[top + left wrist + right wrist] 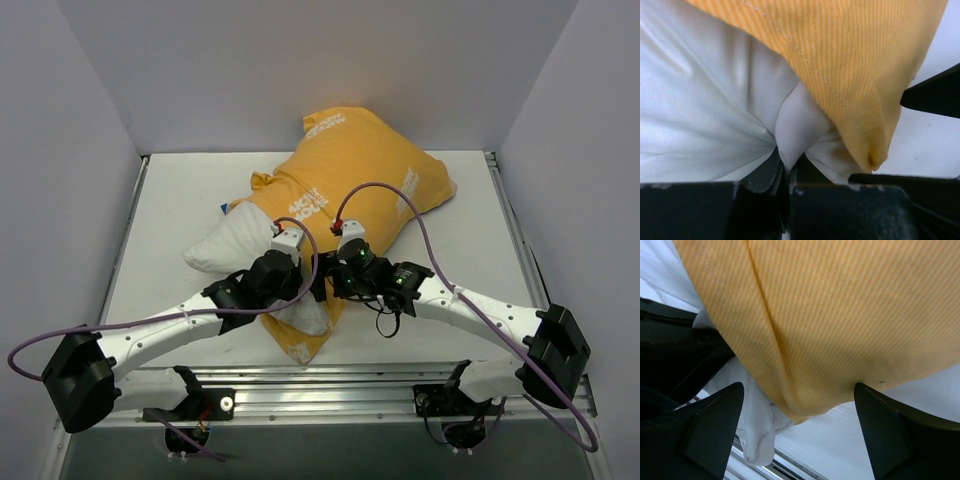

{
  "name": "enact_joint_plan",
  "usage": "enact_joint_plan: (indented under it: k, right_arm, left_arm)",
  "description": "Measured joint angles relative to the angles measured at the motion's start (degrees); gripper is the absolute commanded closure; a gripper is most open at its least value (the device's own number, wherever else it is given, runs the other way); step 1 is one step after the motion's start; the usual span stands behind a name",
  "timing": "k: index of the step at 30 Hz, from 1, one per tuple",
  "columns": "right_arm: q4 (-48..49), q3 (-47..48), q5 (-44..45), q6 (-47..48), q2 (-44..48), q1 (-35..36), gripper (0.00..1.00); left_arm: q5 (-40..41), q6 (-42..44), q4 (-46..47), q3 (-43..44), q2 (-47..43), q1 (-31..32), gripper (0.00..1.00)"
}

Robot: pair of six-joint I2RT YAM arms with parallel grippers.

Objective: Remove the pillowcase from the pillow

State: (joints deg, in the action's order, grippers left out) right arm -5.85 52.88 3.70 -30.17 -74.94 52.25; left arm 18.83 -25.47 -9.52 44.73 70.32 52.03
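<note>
Top external: yellow-orange pillowcase (350, 170) rumpled, white pillow (225, 248) protruding.

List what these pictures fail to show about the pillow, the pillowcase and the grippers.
- Top view: the far part of the pillow is hidden inside the pillowcase; its lettering is too small to read.
- Top view: the wrist covers the fingertips of the left gripper.
- Wrist views: frame edges cut off both fabrics.

White left arm (150, 336) and right arm (482, 311) bear black joints (268, 280), purple cables (378, 184).
</note>
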Motion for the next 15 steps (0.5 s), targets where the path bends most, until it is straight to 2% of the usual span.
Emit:
enact_joint_plan:
  k: [2,5,6,7,8,10,11,13,15]
  right_arm:
    - [0.8,-0.1,0.8,-0.1,-0.6,0.0,0.17]
    - [2.0,-0.7,2.5,-0.3,-1.5,0.0,0.28]
    - [2.2,-0.7,3.2,-0.3,-1.8,0.0,0.39]
    - [2.4,-0.7,4.1,-0.3,-2.3,0.0,0.44]
    - [2.7,-0.7,4.9,-0.6,-2.8,-0.2,0.58]
    - [3.5,-0.7,5.6,-0.9,-3.4,-0.7,0.75]
    - [3.9,-0.7,5.7,-1.1,-3.5,-1.3,0.9]
    - [4.7,-0.7,5.3,-1.5,-3.4,-3.5,1.0]
    - [5.5,-0.7,4.7,-1.9,-3.1,-6.5,1.0]
  left_arm:
    - [-0.2,0.0,-0.2,0.0,-0.5,0.0,0.98]
    - [-0.3,0.0,-1.7,0.3,-2.2,0.0,0.98]
    - [-0.4,0.2,-2.8,0.7,-2.8,0.0,0.98]
    - [-0.5,0.3,-3.9,1.3,-3.4,0.0,0.98]
    - [-0.5,0.5,-5.2,2.0,-4.0,0.0,0.98]
    - [-0.5,0.7,-9.1,4.2,-5.0,0.0,0.98]
    - [-0.3,0.9,-11.0,5.4,-5.3,-0.1,0.98]
    - [-0.4,0.9,-15.4,8.5,-5.4,-0.8,0.98]
    - [-1.0,0.9,-19.0,12.1,-5.5,-2.1,0.98]
